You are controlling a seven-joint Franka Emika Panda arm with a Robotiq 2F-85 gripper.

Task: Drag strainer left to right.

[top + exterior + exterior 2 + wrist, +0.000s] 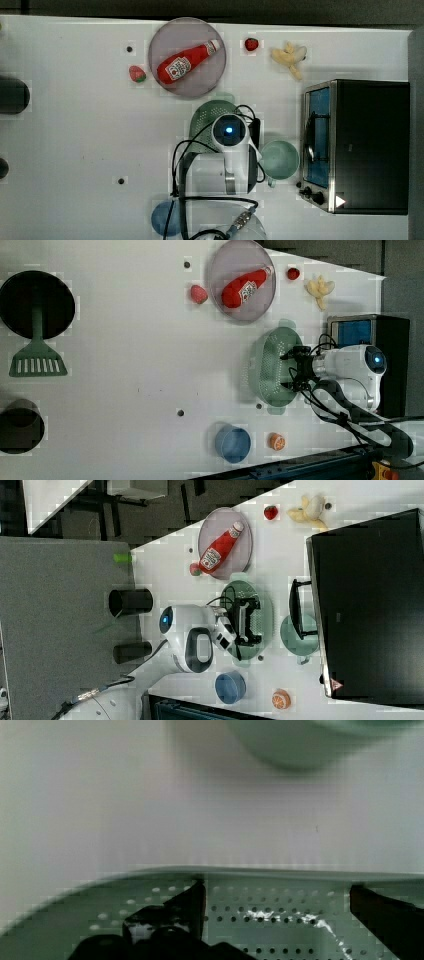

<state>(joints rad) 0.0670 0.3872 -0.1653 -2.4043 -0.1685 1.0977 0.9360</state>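
Strainer: a pale green oval plastic strainer [274,367], its basin dotted with small holes, sits near the middle of the white counter, between the grey round plate [187,56] and the small blue bowl [233,443].

Pincer: the black two-fingered gripper [246,619] on the white robot arm [229,150] hangs over the strainer's basin with its jaws spread wide and nothing held. In the wrist view both fingers [192,902] sit inside the basin, close behind the long rim.

Neighbours: a smooth mint-green round cup [280,160] with a small handle stands just beside the strainer, between it and the black and silver toaster oven [357,145].

Risk, collision: dragging the strainer toward the cup would likely push the cup against the oven door, since little free counter lies between them.

Risk, slipping: if the fingers only press the inner wall, the light plastic could tilt or ride up and slide off them.

Risk, cable: the black cable [180,165] looping near the wrist might catch on the strainer's rim.

Writing: the red plastic ketchup bottle [187,61] lying on the plate carries a white label whose words are too small to read. A triangular warning sticker [340,201] sits on a corner of the oven; its text cannot be read.
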